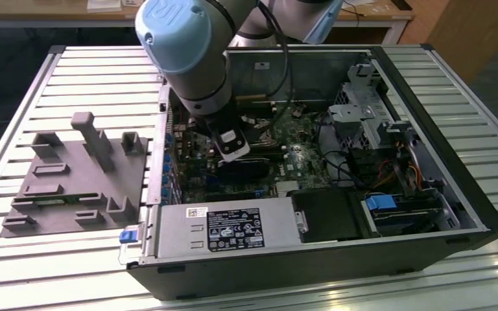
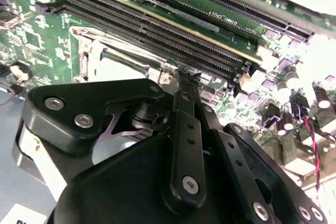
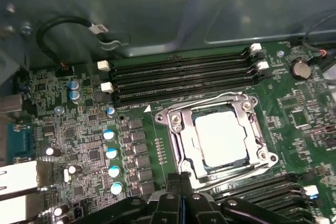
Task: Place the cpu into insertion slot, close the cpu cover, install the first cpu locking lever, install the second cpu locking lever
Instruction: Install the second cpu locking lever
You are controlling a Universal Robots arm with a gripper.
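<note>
Arm (image 1: 184,58) reaches down into the open PC case (image 1: 456,194) on the slatted table (image 1: 76,71); gripper (image 3: 181,179) low over the motherboard (image 3: 79,140), tip at the edge of the slot (image 3: 176,153) frame; fingers (image 2: 186,93) look pressed together, nothing between them.

Cpu (image 3: 220,139) already sits in the slot, pale metal top showing through the square cutout; cover (image 3: 247,116) lies flat down over it, framing the chip; so seating and cover look done. A thin wire lever (image 3: 231,170) runs along the slot edge nearest the gripper; another (image 3: 202,103) runs along the far edge by the RAM slots (image 3: 178,80); cannot tell whether either is hooked under its catch.

Handling, as judgement: cpu light, rigid, smooth-topped, fragile underneath, best left alone now; cover thin stiff sheet metal, hinged, needs no grip. Levers are springy steel wire, slim and slippery; they will likely push back until latched; take or press them at the free bent end, not mid-span, and push sideways under the hook. Closed fingertips suit pushing better than pinching here. Risk: tip sliding off the wire onto nearby capacitors (image 3: 111,153) or board parts.

In the second wrist view the fingertip hangs just beside the slot corner, close to the RAM slots.
</note>
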